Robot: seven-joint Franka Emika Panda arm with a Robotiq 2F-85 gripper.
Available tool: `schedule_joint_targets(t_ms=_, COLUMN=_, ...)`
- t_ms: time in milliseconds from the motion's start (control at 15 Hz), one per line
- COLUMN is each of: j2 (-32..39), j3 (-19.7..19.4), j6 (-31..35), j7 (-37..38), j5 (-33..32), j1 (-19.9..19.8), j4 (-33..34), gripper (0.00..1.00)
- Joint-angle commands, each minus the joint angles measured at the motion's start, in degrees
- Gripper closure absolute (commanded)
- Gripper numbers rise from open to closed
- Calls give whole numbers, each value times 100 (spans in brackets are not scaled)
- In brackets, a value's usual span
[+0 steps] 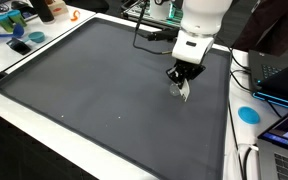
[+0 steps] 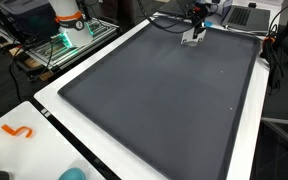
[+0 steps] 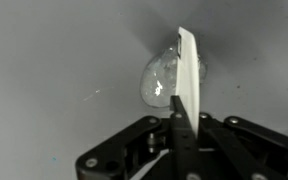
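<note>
Between the fingers of the gripper [image 3: 174,130], in the wrist view, sits a thin white strip [image 3: 189,65]. The jaws are closed tight on its near end. I see it edge-on, so its face is hidden. A clear, shiny lump [image 3: 159,82] sits against its far end; I cannot tell what it is, or whether it is fixed to the strip.

As I judge it, the pick-up is done: the strip is gripped and not lying flat. It has not been set down or let go. Whether its lower tip touches the mat [image 1: 84,90] I cannot tell.

The strip's long axis runs straight out from the jaws. In both exterior views the white strip [image 1: 185,90] [image 2: 192,38] hangs close to upright, slightly tilted, with its free end pointing down at the mat.

Gripper [image 1: 182,78] and strip are over the mat [image 2: 154,100] near one corner, close to its edge. Past that edge lie a blue disc [image 1: 248,114] and a laptop [image 1: 279,75]. Off the opposite corner, well apart, an orange hook [image 2: 19,131] lies on the white tabletop [image 2: 44,150].
</note>
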Motion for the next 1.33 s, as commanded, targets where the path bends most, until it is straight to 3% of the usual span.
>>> schedule_joint_targets(t_ms=0, j2=104, j3=-35, j6=188, j7=-126, j5=104, j1=-192, j4=-573, gripper=99)
schedule_joint_targets(t_ms=467, j2=-128, j3=-40, j6=291, j7=-148, j5=416, j1=-380, j4=-1073, gripper=99)
schedule_joint_targets(t_ms=1267, j2=-275, j3=-147, j6=109, j7=-47, j5=400, j1=-395, j4=-1328, gripper=99)
